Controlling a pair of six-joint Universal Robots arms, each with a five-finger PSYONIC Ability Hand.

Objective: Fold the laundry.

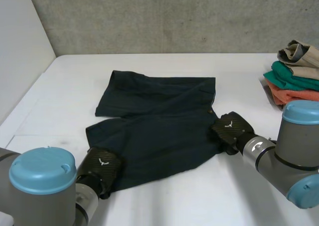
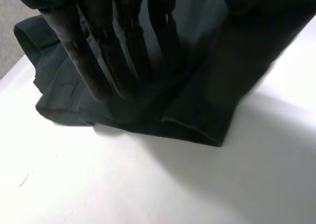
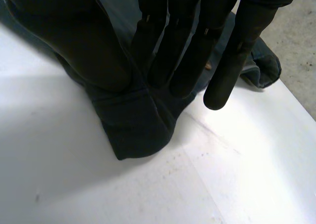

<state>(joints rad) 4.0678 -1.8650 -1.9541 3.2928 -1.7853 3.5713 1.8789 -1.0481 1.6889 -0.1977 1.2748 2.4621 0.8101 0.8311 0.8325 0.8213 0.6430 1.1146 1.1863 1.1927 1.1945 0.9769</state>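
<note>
The dark navy cotton shorts [image 1: 154, 121] lie spread flat on the white table [image 1: 239, 196], with the stack of folded green, orange and beige clothes [image 1: 294, 76] well apart beyond their right side. The black right hand [image 1: 229, 128] pinches the shorts' near right corner between thumb and straight fingers, while the black left hand [image 1: 99, 168] sits at their near left corner, its hold impossible to tell. The cloth looks light, limp and quick to crease, so the thicker hems and corners seem the best places to grip.
</note>
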